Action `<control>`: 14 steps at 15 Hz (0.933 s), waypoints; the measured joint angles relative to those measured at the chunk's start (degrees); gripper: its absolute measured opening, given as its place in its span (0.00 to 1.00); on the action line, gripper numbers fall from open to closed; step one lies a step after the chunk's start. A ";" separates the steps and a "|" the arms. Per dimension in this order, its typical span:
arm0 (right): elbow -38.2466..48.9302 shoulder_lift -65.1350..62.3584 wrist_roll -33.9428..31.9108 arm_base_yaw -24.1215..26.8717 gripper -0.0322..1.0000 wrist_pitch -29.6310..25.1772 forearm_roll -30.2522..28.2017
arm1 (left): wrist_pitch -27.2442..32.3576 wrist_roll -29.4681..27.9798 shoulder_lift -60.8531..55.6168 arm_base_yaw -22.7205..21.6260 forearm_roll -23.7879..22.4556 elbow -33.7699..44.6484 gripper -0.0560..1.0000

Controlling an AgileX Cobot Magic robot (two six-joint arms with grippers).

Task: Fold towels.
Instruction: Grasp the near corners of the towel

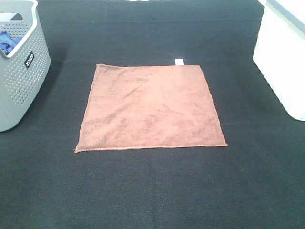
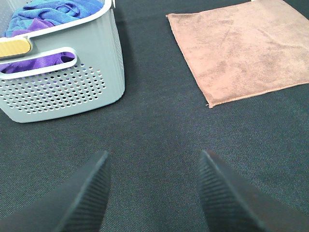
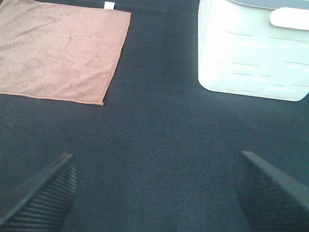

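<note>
Spread flat, unfolded, at the centre of the high frame: brown square microfibre towel [image 1: 150, 109], no long axis, near hem toward the bottom edge. Left gripper [image 2: 152, 193] part open and right gripper [image 3: 154, 188] wide open, both empty, each well short of a near corner. Neither clearly nearer.

open dark tabletop [image 1: 152, 191] runs along all four edges of the flat brown towel [image 1: 150, 109], widest on the near side. a tall grey perforated basket [image 1: 21, 71] walls off the far left and a white bin [image 1: 283, 62] the far right, both well apart from the towel.
</note>
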State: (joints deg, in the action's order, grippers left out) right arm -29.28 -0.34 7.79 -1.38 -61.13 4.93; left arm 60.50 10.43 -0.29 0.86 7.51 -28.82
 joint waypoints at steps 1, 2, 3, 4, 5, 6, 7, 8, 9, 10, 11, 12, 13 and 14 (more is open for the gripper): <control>0.00 0.00 0.00 0.00 0.84 0.00 0.00 | 0.00 0.00 0.00 0.00 0.00 0.00 0.56; 0.00 0.00 0.00 0.00 0.84 0.00 0.00 | 0.00 0.00 0.00 0.00 0.00 0.00 0.56; 0.00 0.00 0.00 0.00 0.84 0.00 0.00 | 0.00 0.00 0.00 0.00 0.00 0.00 0.56; 0.00 0.00 0.00 0.00 0.84 0.00 0.00 | 0.00 0.00 0.00 0.00 0.00 0.00 0.56; 0.00 0.00 0.00 0.00 0.84 0.00 0.00 | 0.00 0.00 0.00 0.00 0.00 0.00 0.56; 0.00 0.00 0.00 0.00 0.84 0.00 0.00 | 0.00 0.00 0.00 0.00 0.00 0.00 0.56; 0.00 0.00 0.00 0.00 0.84 0.00 0.00 | 0.00 0.00 0.00 0.00 0.00 0.00 0.56; 0.00 0.00 0.00 0.00 0.84 0.00 0.00 | 0.00 0.00 0.00 0.00 0.00 0.00 0.56; 0.00 0.00 0.00 0.00 0.84 0.00 0.00 | 0.00 0.00 0.00 0.00 0.00 0.00 0.56; 0.00 0.00 0.00 0.00 0.84 0.00 0.00 | 0.00 0.00 0.00 0.00 0.00 0.00 0.56; 0.00 0.00 0.00 0.00 0.84 0.00 0.00 | 0.00 0.00 0.00 0.00 0.00 0.00 0.56; 0.00 0.00 0.00 0.00 0.84 0.00 0.00 | 0.00 0.00 0.00 0.00 0.00 0.00 0.56; 0.00 0.00 0.00 0.00 0.84 0.00 0.00 | 0.00 0.00 0.00 0.00 0.00 0.00 0.56; 0.00 0.00 0.00 0.00 0.84 0.00 0.00 | 0.00 0.00 0.00 0.00 0.00 0.00 0.56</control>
State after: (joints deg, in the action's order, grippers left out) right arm -29.28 -0.34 7.79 -1.38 -61.13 4.93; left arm 60.50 10.43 -0.29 0.86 7.51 -28.82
